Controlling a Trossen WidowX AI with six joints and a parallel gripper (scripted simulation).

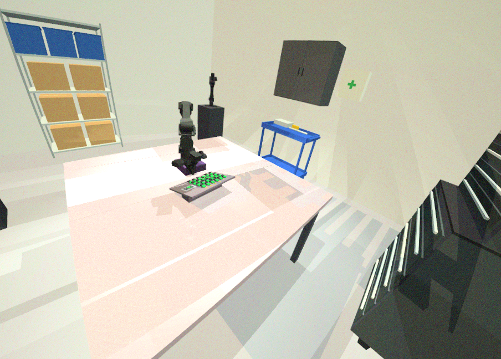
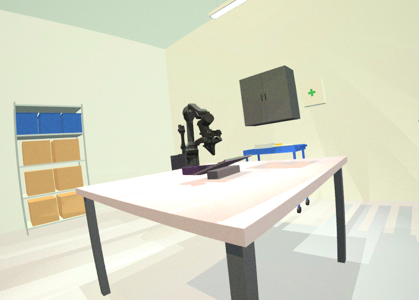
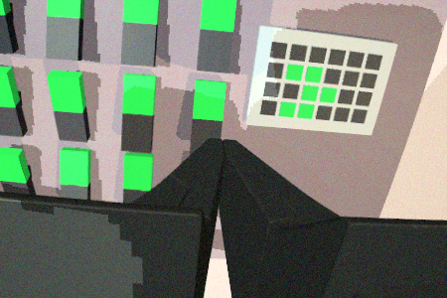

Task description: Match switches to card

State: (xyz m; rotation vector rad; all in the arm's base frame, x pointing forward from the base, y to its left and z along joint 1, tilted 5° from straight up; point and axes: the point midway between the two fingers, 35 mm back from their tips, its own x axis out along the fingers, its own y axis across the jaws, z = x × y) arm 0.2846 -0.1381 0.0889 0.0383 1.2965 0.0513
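My gripper [image 1: 192, 172] [image 2: 213, 153] [image 3: 220, 153] is shut and empty, raised above the near side of the tilted switch panel [image 1: 198, 193] [image 2: 221, 162] [image 3: 308, 171]. In the wrist view its tips overlap the near end of a right-column switch [image 3: 210, 100]; another switch [image 3: 219, 8] lies beyond. The fingers hide the near row's right end. Each visible switch has green far and dark near halves; which are raised is unclear. The card [image 1: 188, 188] [image 3: 318, 125] has a dark far row; green squares are second and third, then third and fourth, then second and third in the nearer rows.
The panel rests on a dark block [image 2: 223, 172] on the table [image 1: 141, 246] [image 2: 152, 198]. A purple base [image 1: 198, 166] [image 2: 189, 170] is at the arm's foot, close to the panel's near edge. A blue cart [image 1: 289, 131] [image 2: 276, 150] stands beyond the table.
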